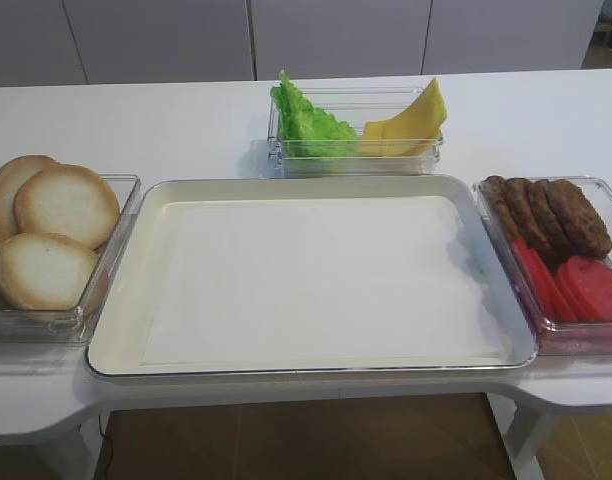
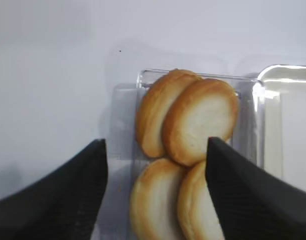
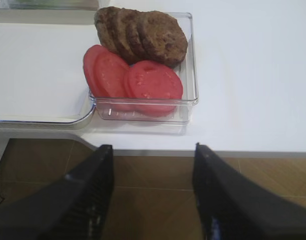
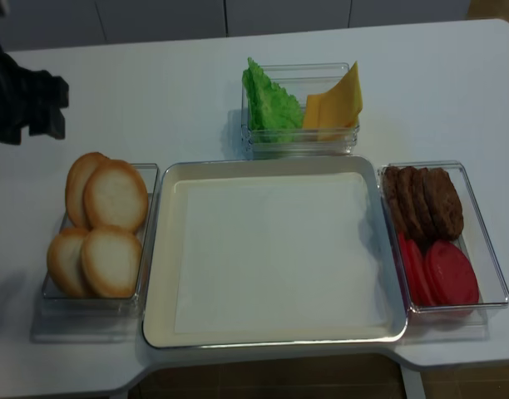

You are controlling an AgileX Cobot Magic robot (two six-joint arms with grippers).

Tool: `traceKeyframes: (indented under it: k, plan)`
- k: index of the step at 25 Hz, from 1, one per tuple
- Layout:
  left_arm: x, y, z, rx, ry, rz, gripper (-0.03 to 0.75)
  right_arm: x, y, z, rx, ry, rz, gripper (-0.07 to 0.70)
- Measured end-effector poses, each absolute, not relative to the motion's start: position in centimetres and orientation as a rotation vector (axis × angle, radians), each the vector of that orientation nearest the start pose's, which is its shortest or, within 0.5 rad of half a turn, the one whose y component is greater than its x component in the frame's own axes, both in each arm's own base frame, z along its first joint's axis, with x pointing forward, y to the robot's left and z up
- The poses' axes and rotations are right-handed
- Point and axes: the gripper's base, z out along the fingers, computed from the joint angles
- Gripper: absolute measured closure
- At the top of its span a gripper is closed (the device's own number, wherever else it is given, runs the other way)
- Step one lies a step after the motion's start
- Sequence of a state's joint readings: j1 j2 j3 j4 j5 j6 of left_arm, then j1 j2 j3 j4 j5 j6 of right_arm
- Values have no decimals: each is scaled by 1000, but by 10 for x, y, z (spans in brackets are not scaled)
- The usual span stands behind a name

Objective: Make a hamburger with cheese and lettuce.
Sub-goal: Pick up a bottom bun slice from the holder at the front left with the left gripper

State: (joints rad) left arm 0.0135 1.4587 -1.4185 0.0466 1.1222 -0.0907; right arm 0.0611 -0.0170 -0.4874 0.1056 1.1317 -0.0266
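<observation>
Grippers agape (holding nothing).

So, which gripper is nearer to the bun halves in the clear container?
Left. The left gripper hangs open over the bun halves. The right gripper is open by the right-hand container of patties and tomato slices.

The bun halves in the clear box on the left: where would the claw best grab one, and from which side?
Probably from above, by the rim. The bun halves lean on edge against each other in their clear box, so their toasted rims point up. The open left claw could close one finger on the pale face and one on the back of the front bun half. That is a judgement.
</observation>
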Motion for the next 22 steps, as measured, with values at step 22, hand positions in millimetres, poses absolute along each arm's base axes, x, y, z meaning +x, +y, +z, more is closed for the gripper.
traceKeyframes:
  k: [22]
  plan:
    - [378, 42, 289, 337, 2711, -147, 333, -10, 8, 268, -100, 2107, 149, 244]
